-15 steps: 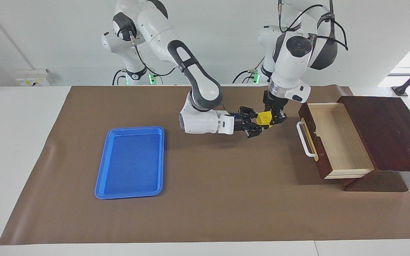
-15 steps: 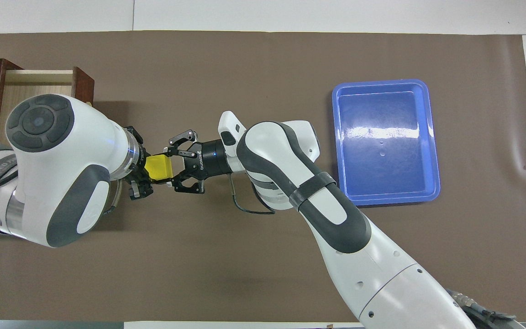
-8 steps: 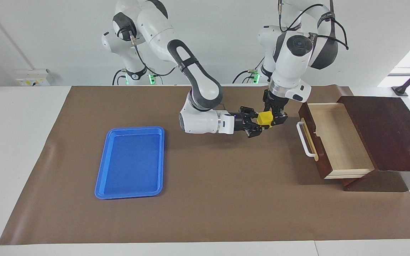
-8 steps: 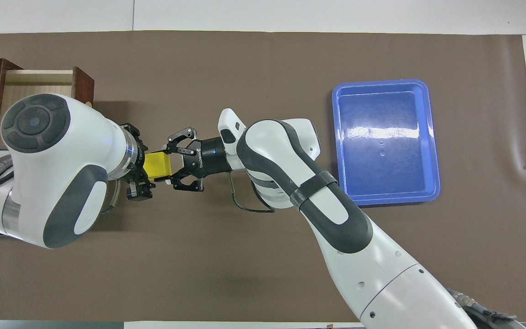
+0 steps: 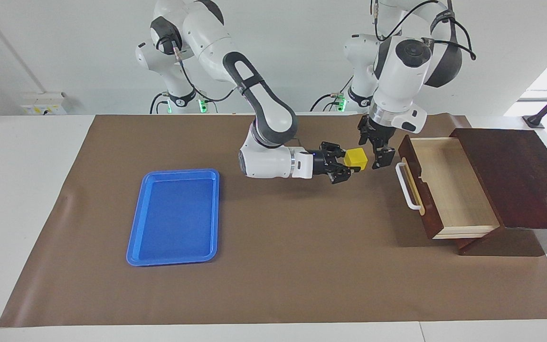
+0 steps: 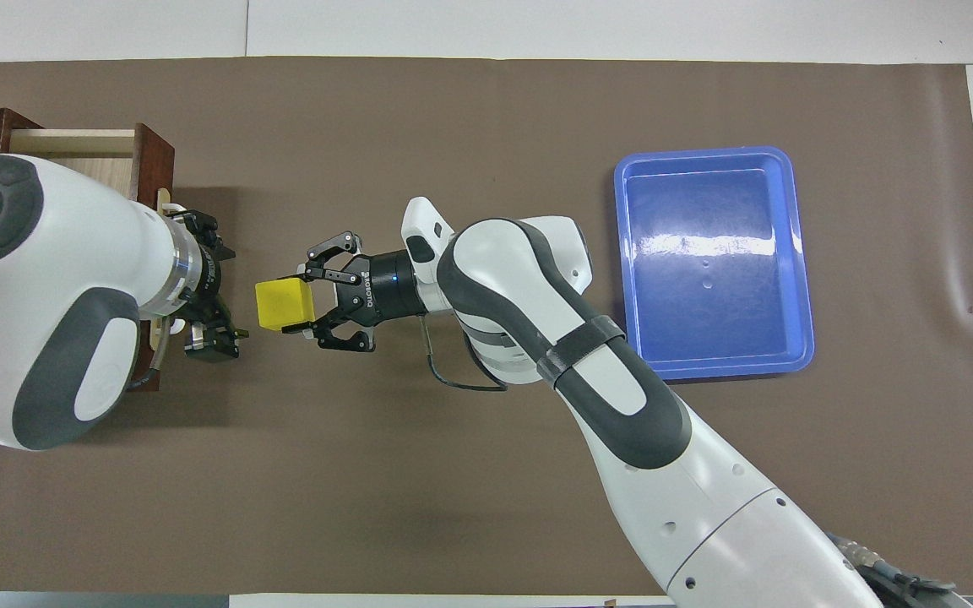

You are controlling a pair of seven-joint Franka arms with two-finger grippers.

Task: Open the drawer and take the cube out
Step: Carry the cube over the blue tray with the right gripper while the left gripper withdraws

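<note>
The left gripper (image 5: 377, 152) has just let go of the cube (image 5: 356, 158): its jaws now stand wide and it has drawn back toward the drawer (image 5: 449, 187), apart from the cube. The right gripper (image 5: 349, 167) alone grips the cube, held in the air over the brown mat (image 5: 278, 266) (well short of the blue tray (image 5: 174, 216)). The handover looks complete; with the drawer open and bare, I judge only setting the cube down remains.
</note>
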